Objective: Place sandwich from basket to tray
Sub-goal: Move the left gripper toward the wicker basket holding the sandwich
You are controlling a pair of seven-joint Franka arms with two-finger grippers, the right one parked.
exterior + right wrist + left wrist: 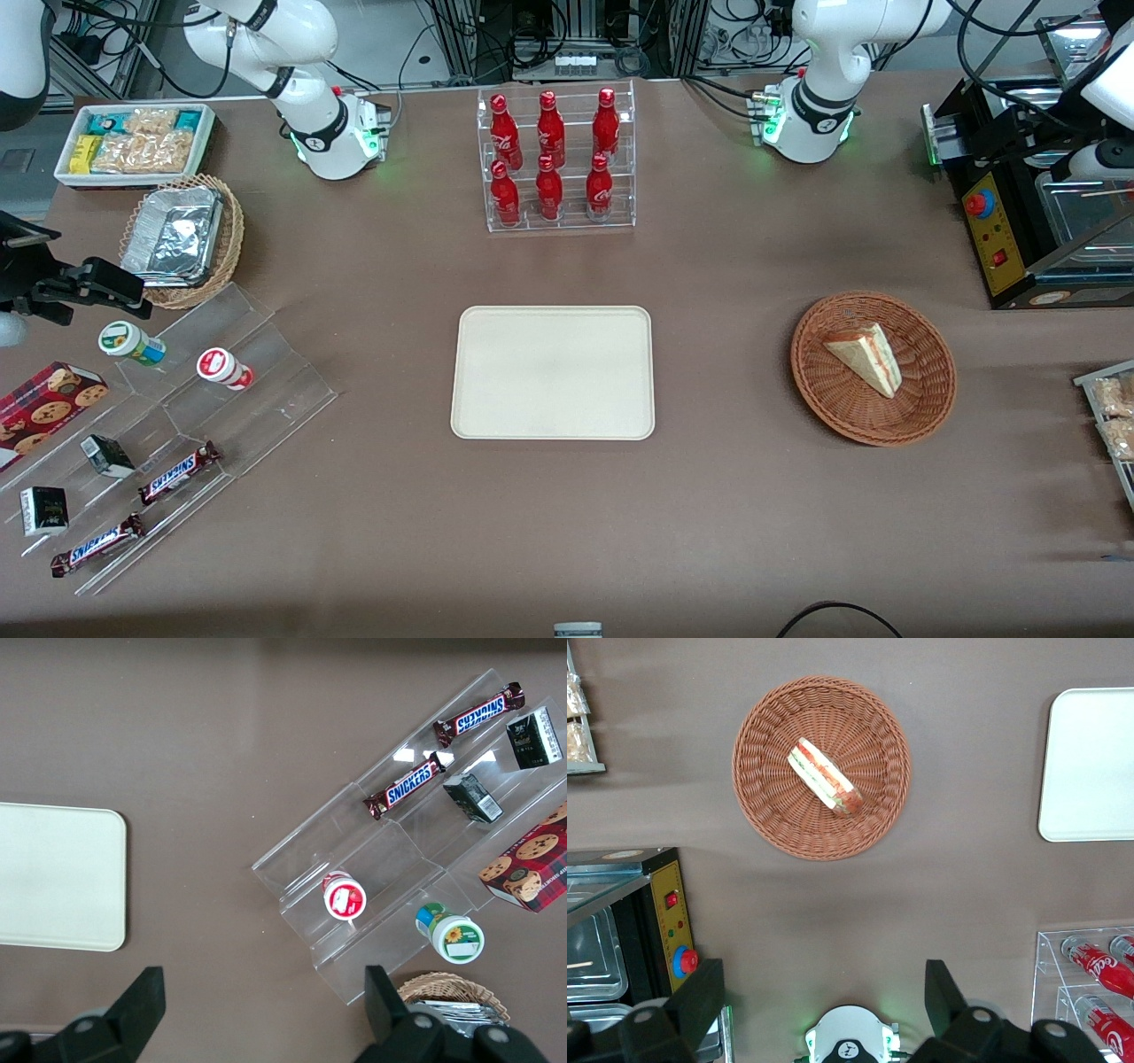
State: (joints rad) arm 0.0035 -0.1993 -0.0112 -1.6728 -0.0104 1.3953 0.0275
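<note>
**Sandwich waiting in basket**

Lying on its side in wicker basket [873, 368]: sandwich [864, 357], tray [553, 372] bare. Hovering high above bench, end effector [824, 1001] wide open, holding nothing. Looking soft, light, squashable; gripping gently across bread faces, mid-wedge.

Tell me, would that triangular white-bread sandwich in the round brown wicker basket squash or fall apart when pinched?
Probably soft: the triangular white-bread sandwich shows layered filling, so it may squash or slide apart. It looks light. Lying on its side in the round brown wicker basket, it shouldn't roll. The open gripper hangs high above the table.
</note>
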